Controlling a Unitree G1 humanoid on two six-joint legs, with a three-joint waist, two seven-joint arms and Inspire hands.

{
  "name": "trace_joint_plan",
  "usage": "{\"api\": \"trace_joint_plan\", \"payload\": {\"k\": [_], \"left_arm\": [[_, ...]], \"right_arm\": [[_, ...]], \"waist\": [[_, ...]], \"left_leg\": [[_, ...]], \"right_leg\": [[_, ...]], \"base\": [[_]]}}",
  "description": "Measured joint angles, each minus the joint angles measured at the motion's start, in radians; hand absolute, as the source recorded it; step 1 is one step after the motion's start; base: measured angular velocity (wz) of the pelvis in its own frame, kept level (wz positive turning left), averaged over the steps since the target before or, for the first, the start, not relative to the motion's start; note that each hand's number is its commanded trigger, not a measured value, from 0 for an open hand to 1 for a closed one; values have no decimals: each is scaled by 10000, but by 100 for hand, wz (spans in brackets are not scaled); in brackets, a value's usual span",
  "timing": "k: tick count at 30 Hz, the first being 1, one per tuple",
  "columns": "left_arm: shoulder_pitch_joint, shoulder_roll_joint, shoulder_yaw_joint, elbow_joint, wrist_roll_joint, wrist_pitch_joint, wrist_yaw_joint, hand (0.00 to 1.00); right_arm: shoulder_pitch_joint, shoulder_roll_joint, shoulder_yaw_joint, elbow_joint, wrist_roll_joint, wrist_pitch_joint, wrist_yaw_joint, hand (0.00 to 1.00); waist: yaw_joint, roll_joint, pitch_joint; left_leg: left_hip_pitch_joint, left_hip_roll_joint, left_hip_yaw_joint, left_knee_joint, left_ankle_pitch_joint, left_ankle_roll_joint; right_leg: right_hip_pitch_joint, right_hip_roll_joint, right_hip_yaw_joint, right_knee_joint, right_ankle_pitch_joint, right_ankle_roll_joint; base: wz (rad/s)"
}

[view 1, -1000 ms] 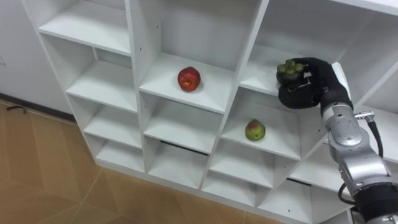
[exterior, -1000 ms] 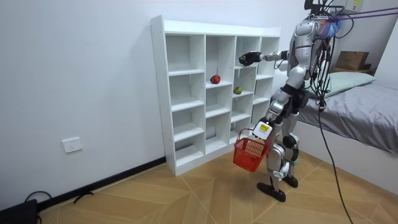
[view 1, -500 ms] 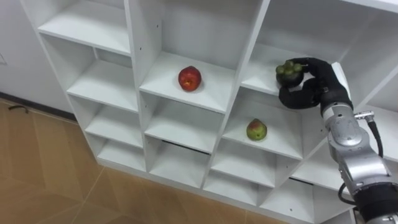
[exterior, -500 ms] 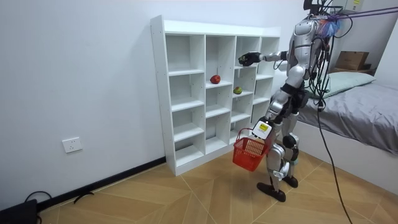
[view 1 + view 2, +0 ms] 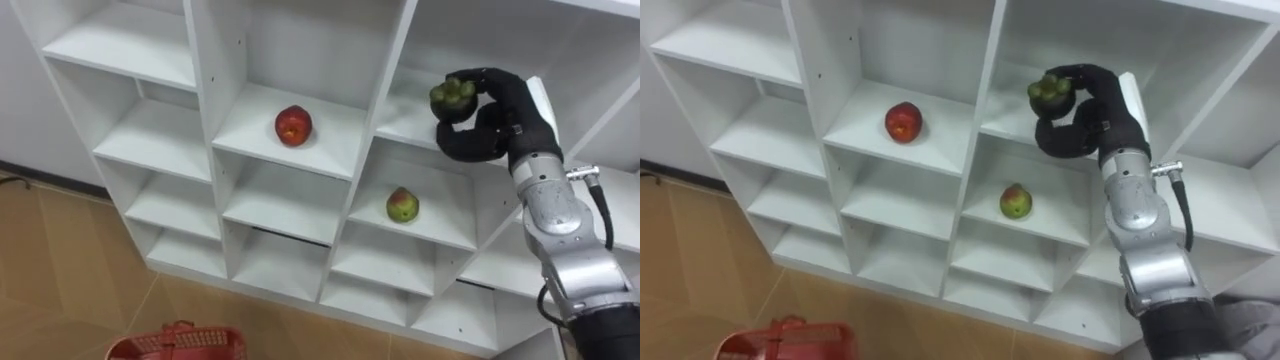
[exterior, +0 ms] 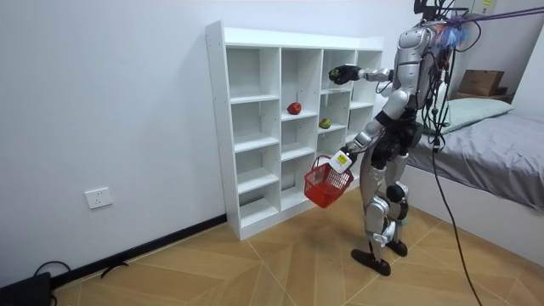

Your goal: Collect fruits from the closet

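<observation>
A white closet of open shelves (image 5: 150, 135) stands before me. My right hand (image 5: 492, 122) is shut on a dark round fruit with a green top (image 5: 452, 94), held just in front of an upper right compartment. A red apple (image 5: 292, 125) lies on the middle shelf, and a green-red fruit (image 5: 402, 206) sits one compartment lower to the right. In the room view my left hand (image 6: 339, 161) holds the red basket (image 6: 322, 184) by its handle, raised toward the closet. The basket's rim (image 5: 178, 342) shows at the bottom of the eye views.
I stand close to the closet (image 6: 246, 127) on a wooden floor (image 6: 255, 272). A bed (image 6: 501, 157) lies behind me at the room view's right, with a cardboard box (image 6: 481, 82) beyond it. A wall socket (image 6: 99, 198) sits low on the wall.
My left arm has swung the red basket up and forward toward the closet, so its rim now shows below. My right hand has raised the dark fruit a little. The head camera shifted.
</observation>
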Motion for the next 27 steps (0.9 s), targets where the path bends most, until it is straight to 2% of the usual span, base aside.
{"api": "trace_joint_plan", "payload": {"k": [4, 7, 15, 17, 21, 25, 27], "left_arm": [[-68, -328, -352, -395, 9, -159, -99, 100], [-68, -459, -368, -612, -23, -216, -176, 100], [-104, -534, -575, -1322, -416, -349, -477, 100], [-122, -541, -628, -1475, -697, -349, -552, 100], [-122, -555, -835, -1809, -1249, -364, -661, 100], [-93, -518, -1088, -2344, -1956, -377, -795, 100], [-48, -532, -1153, -2789, -1949, -378, -814, 100]], "right_arm": [[325, 58, -2, -601, -27, -2, -19, 100], [380, 255, -3, -844, -41, -181, -112, 100], [747, 683, 9, -1083, -320, -240, -172, 100], [1036, 812, 28, -1112, -323, -241, -155, 100], [1747, 829, 215, -1293, -303, -240, -7, 100], [2399, 984, 442, -1761, -358, -240, 289, 100], [2608, 1168, 515, -1841, -626, -245, 376, 100]], "waist": [[-66, 27, 3], [-183, 24, 2], [-199, 3, -11], [-200, 11, -13], [-181, 32, -13], [-208, 185, -1], [-258, 231, 2]], "left_leg": [[-15, 7, 33, -48, 5, -1], [-32, 17, 52, -52, 13, -6], [-40, 22, 173, -89, 10, -4], [-66, 27, 221, -95, 11, -3], [-58, 30, 243, -92, 10, -3], [-39, 36, 261, -118, 10, -3], [-20, 35, 248, -118, 11, -4]], "right_leg": [[-58, 2, -1, 7, 0, 0], [-98, 16, 11, 1, 1, -1], [-198, 15, 136, 3, 1, -1], [-237, 17, 148, 4, 1, -1], [-239, 17, 220, 8, 1, -1], [-221, 22, 255, 25, 1, -2], [-211, 24, 252, 26, 1, -2]], "base": [[-2], [0], [-3], [-5], [-2], [-3], [0]]}}
